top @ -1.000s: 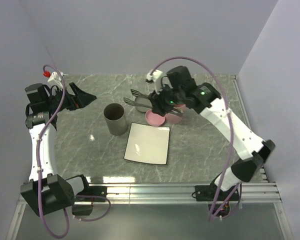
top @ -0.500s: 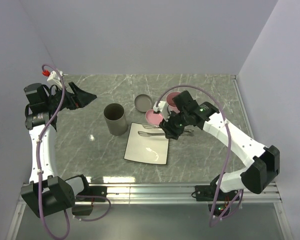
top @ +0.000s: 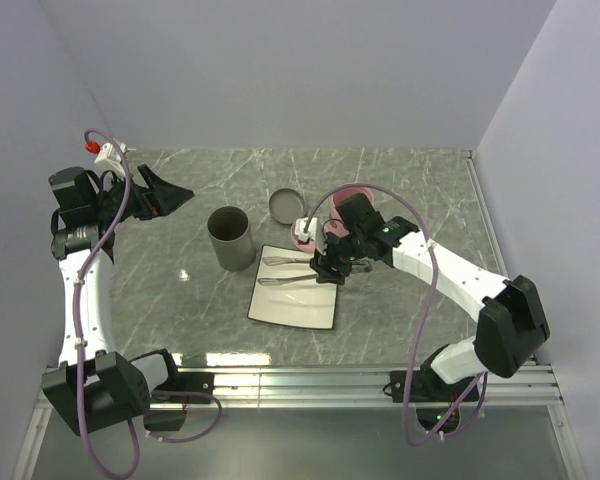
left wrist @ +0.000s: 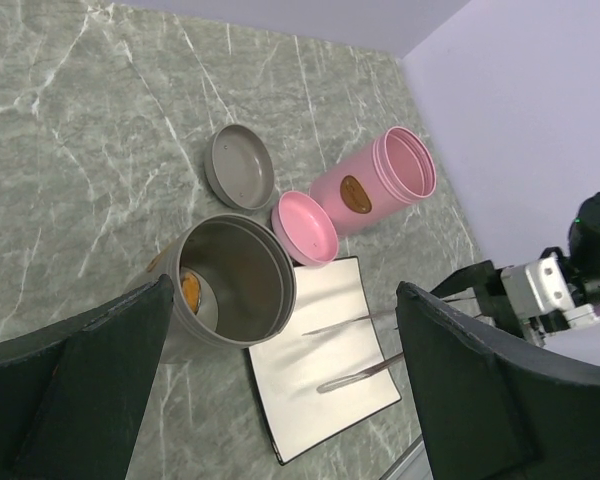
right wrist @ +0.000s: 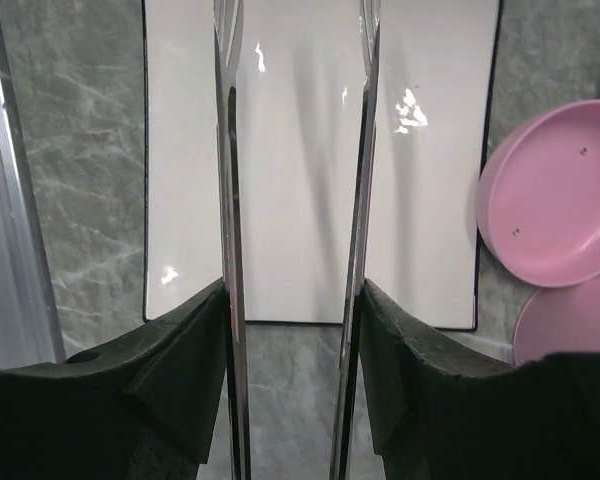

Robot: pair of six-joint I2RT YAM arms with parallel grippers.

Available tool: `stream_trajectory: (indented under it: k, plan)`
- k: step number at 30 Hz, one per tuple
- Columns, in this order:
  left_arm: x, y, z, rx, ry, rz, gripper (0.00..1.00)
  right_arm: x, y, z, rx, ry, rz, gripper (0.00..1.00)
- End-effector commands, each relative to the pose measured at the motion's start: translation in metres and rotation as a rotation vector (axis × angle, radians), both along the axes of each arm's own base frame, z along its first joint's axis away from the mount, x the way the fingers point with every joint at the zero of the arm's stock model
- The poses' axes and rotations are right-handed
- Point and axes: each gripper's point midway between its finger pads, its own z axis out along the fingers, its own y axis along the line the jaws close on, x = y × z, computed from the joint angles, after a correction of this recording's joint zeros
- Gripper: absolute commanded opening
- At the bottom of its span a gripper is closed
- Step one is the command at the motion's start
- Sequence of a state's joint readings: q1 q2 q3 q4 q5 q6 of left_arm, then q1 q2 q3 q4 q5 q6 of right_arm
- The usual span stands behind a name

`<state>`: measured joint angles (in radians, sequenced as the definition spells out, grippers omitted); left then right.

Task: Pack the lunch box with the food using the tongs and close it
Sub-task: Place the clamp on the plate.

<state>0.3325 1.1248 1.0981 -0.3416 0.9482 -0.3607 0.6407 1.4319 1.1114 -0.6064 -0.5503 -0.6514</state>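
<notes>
- Marble-patterned green table (top: 400, 310) carries the lot, with both arms bolted at its near edge.
- Right gripper (right wrist: 293, 300) is out over the white plate (top: 298, 305), clamped on the tongs (right wrist: 228, 150). One finger presses each silver arm from outside, and the two arms sit apart.
- Tongs reach across the plate with their tips above its white surface. Whether they touch it, I can't tell.
- Left gripper (top: 172, 192) hangs off at the table's far left, jaws spread wide, nothing between them, well apart from everything.
- Grey canister (left wrist: 235, 285) stands upright just beside the plate's far left corner, mouth open.
- Pink canister (left wrist: 375, 180) stands upright behind the plate.
- Grey lid (left wrist: 242, 165) lies flat beyond the grey canister.
- Pink lid (left wrist: 303, 228) sits between the two canisters, right by the plate's far edge.
- Food: one orange-brown piece (left wrist: 190, 291) shows inside the grey canister, against its wall.
</notes>
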Motion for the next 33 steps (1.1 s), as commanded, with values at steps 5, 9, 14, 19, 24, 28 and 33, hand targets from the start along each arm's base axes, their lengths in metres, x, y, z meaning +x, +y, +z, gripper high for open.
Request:
stream_trajectory:
  k: [5,9,14,19,24,28,33]
  plan:
    - [0.0,-0.001,0.007,0.008,-0.05,-0.016,0.99,0.012,0.021,-0.015,0.067,-0.063,0.156,0.59]
    - [0.0,0.0,0.006,0.017,-0.051,-0.014,0.99,0.015,0.025,-0.027,0.076,-0.065,0.176,0.6]
    - [0.002,0.0,0.007,0.014,-0.049,-0.015,0.99,0.022,0.027,-0.043,0.056,-0.063,0.175,0.63]
    - [0.004,0.001,0.006,0.008,-0.042,-0.019,0.99,0.032,0.031,-0.051,0.032,-0.026,0.153,0.66]
    - [0.004,0.001,0.008,0.018,-0.045,-0.017,0.99,0.036,0.023,-0.063,-0.074,0.035,0.144,0.67]
    - [0.004,0.0,0.009,0.01,-0.05,-0.02,0.99,0.034,0.016,-0.072,-0.132,0.061,0.129,0.69]
    - [0.005,-0.001,0.01,0.001,-0.049,-0.027,0.99,0.035,0.013,-0.08,-0.176,0.063,0.12,0.77]
